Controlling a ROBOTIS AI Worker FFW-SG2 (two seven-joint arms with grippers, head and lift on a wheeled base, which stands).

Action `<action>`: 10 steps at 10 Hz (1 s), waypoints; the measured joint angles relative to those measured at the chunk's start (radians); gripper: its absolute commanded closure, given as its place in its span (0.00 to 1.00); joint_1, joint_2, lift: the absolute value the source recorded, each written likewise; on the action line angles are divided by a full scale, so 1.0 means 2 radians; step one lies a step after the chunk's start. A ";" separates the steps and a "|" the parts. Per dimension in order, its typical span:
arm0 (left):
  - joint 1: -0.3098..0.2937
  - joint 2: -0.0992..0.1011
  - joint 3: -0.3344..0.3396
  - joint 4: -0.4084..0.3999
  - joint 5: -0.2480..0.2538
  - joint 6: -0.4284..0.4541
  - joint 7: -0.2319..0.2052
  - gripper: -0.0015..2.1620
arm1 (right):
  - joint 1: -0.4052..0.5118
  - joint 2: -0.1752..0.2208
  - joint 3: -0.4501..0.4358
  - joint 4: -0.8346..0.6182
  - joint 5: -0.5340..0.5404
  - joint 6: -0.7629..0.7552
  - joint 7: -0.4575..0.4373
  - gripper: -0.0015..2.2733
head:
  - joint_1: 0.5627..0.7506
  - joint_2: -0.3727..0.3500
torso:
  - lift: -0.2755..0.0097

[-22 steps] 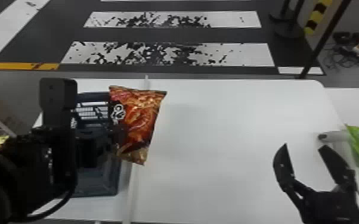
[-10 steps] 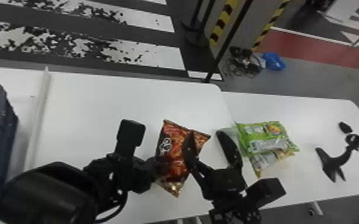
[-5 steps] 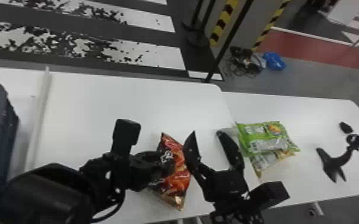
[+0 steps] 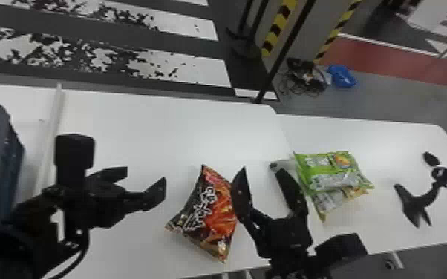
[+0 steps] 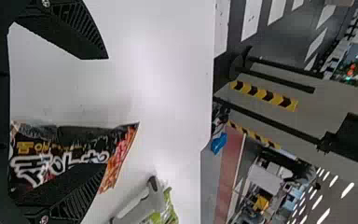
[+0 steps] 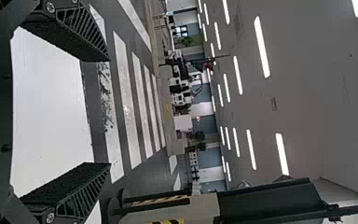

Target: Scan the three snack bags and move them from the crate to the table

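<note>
Found the left gripper (image 4: pixel 146 174), black with two flat fingers, wide open and empty, just beside the red-and-black glossy snack bag (image 4: pixel 213 211) lying on the white table (image 4: pixel 159 126). Found the right gripper (image 4: pixel 259 167), likewise black, spread wide around nothing, one finger well above the table, only overlapping the bag's edge in the view. Saw beyond it the pale grey plastic scanner (image 5: pixel 151 200), then the green snack bag (image 4: pixel 330 170) overlapping a silver-and-yellow one (image 4: pixel 326 206); well apart leftward, the dark blue plastic crate (image 4: pixel 9 159). Risked, probably, a slipping corner pinch through closing the left fingers off-centre.
</note>
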 measured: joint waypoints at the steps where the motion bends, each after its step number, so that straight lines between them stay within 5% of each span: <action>1: 0.033 0.007 0.041 -0.032 0.002 -0.024 0.001 0.02 | 0.002 0.000 0.000 0.000 0.009 0.005 0.004 0.04 | 0.70 0.10 | 0.75; 4: 0.115 0.011 0.136 -0.103 0.008 -0.108 0.024 0.02 | 0.004 0.003 0.006 -0.001 0.024 0.039 0.047 0.03 | 0.70 0.41 | 0.75; 6: 0.159 0.011 0.155 -0.119 0.002 -0.175 0.048 0.02 | 0.008 0.003 0.020 -0.009 0.048 0.060 0.049 0.03 | 0.70 0.52 | 0.75; 10: 0.230 0.010 0.151 -0.103 -0.013 -0.350 0.047 0.02 | -0.005 0.010 0.075 -0.051 0.161 0.325 0.062 0.05 | 0.70 0.70 | 0.75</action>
